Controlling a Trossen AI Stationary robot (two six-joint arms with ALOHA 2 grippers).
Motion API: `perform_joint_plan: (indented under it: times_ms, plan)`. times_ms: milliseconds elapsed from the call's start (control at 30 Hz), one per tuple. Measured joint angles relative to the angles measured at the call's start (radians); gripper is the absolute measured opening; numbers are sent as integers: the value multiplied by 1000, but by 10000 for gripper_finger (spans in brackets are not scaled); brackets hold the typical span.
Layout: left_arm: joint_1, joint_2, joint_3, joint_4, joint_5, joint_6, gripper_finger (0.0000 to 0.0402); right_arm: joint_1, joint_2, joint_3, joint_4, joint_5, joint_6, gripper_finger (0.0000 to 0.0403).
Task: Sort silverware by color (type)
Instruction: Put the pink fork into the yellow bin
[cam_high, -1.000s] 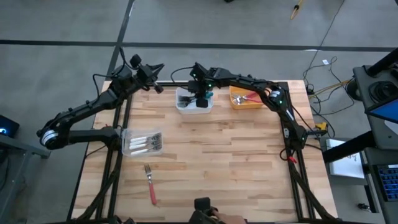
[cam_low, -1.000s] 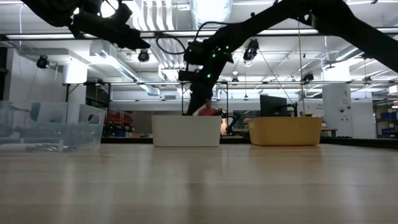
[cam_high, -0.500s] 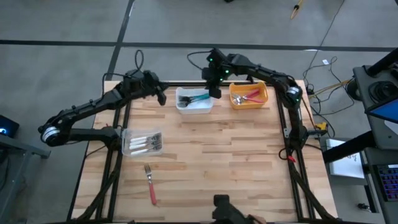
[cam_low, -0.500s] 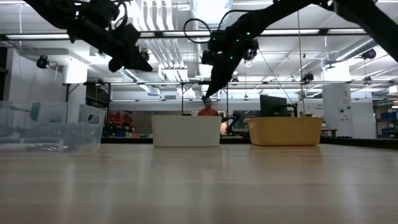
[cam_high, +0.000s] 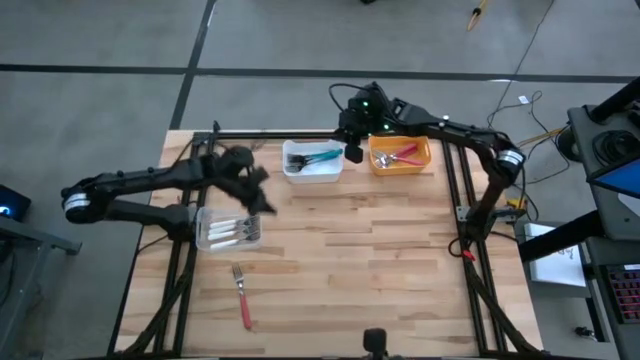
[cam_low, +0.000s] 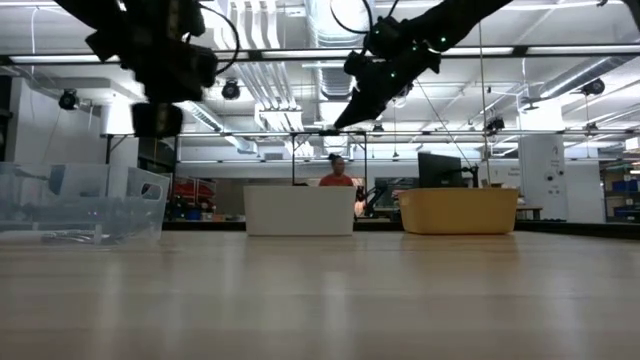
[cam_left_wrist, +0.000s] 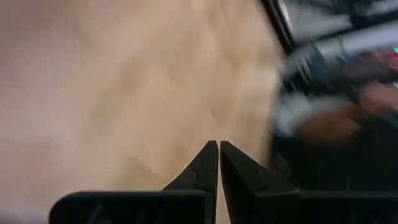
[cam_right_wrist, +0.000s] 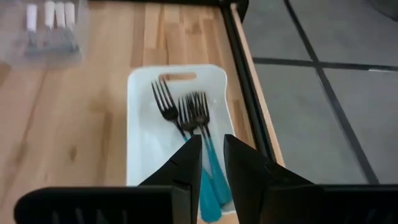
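Several teal-handled forks lie in the white bin at the far edge. Red-handled silverware lies in the orange bin to its right, and white-handled pieces in the clear bin at the left. One red-handled fork lies flat on the table near the front. My right gripper hangs nearly shut above the white bin's right end, with nothing between its fingers. My left gripper is shut and empty, above the table just beyond the clear bin.
A black frame rail runs along the far edge behind the bins. Bare wooden table stretches across the middle and right. A person shows in the room beyond the table.
My right gripper has risen out of the white bin and gone toward the table's right, leaving the teal forks lying in the bin. My left gripper has swung from the far left corner toward the near edge and down, rolling as it went, and hangs by the clear bin.
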Motion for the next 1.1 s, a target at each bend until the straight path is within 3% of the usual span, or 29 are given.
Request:
perform_joint_plan:
  times_ms: [67,233,333,500,700,767,1100]
  plan:
    - [-70,0,0,-49,65,-102,0,7,-23,-27,31,0,29,59]
    - [-273,0,0,-63,66,-221,0,38,-61,-52,26,0,84,61]
    - [-397,0,0,-63,-57,-285,0,65,-73,-55,27,1,113,61]
    - [-617,0,-1,-72,-403,-502,0,119,-76,-47,26,5,161,61]
    - [-840,8,-1,-90,-590,-863,0,190,-81,-47,-2,8,180,60]
    - [-907,23,-1,-106,-636,-974,0,210,-81,-47,-25,8,180,61]
    - [-1116,193,-1,-115,-640,-1310,0,318,-81,-53,-97,10,205,59]
